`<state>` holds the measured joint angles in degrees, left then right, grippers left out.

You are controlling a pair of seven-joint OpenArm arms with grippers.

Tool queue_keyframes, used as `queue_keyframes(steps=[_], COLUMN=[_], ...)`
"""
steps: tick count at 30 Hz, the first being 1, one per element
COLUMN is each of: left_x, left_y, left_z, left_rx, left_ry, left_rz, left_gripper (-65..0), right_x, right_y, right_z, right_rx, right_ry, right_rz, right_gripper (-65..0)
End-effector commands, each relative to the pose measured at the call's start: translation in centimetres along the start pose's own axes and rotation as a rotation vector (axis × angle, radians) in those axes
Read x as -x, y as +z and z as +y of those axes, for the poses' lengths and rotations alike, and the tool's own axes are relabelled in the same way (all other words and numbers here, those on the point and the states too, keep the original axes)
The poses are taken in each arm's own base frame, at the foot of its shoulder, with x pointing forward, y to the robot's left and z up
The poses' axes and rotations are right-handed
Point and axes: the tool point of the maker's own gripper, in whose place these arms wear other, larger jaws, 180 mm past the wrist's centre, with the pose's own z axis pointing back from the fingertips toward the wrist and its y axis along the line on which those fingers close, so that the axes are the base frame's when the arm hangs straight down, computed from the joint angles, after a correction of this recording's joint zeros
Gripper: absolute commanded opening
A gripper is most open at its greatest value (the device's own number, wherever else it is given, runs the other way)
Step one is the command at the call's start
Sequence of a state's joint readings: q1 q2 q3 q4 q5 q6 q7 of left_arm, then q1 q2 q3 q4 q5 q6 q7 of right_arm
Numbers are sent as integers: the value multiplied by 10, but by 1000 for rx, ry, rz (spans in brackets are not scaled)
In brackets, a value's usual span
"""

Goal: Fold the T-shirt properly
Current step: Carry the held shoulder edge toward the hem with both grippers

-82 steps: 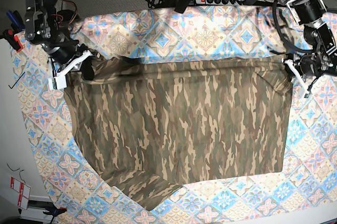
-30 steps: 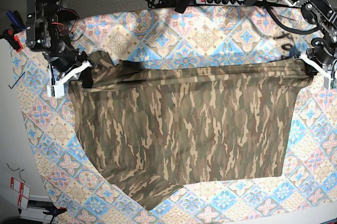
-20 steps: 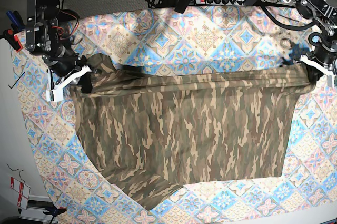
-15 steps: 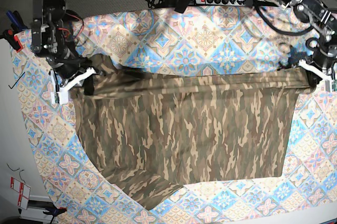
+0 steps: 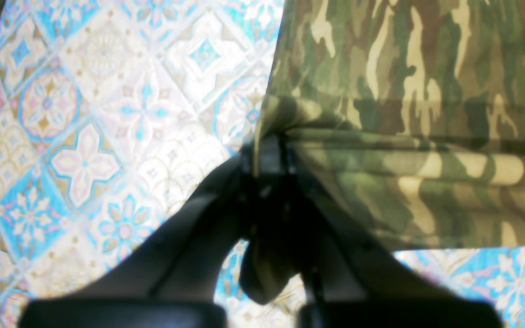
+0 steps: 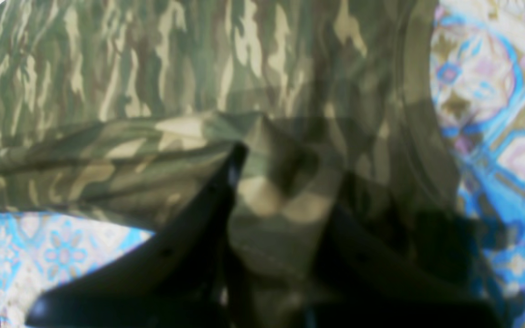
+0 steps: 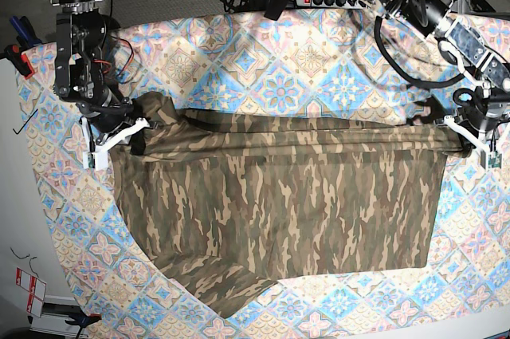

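Fold in progress, not finished: the camouflage T-shirt (image 7: 279,211) lies spread on the patterned tablecloth (image 7: 303,60), its far edge pinched by left gripper (image 7: 468,133) and right gripper (image 7: 119,133), several folds remaining.

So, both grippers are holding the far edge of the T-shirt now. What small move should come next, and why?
Probably carry the held edge a little further toward the near hem, both arms together. The left gripper and the right gripper are each shut on a far corner of the T-shirt, the edge is lifted taut between them, and the near part lies flat on the tablecloth, so the fold looks only begun.
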<state>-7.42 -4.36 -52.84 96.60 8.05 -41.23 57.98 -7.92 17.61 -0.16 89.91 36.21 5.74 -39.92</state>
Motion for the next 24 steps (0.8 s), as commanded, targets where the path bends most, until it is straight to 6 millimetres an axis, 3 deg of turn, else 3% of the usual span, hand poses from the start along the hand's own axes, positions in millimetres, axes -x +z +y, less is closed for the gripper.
queue_keyframes(steps=[1, 5, 10, 13, 20, 24], left_x=[-16, -14, -24, -33, -32, -43], left_y=[-2, -23, -25, -29, -50, -51], left_z=[12, 5, 4, -7, -17, -18], left_rx=[-38, -10, -8, 15, 50, 53], left_ry=[8, 26, 30, 0, 0, 1], left_rz=[-28, 21, 8, 3, 25, -42], left_gripper=[-650, -650, -650, -650, -650, -650], right_x=[-25, -27, -28, -28, -24, -43], right_y=[2, -4, -10, -16, -35, -39], right_z=[-9, -14, -20, -24, -12, -6], right_rx=[30, 39, 51, 57, 30, 19], right_ry=[20, 8, -5, -15, 7, 19], right_rz=[-69, -64, -55, -42, 23, -7], right_gripper=[-648, -648, -648, -648, -648, -648])
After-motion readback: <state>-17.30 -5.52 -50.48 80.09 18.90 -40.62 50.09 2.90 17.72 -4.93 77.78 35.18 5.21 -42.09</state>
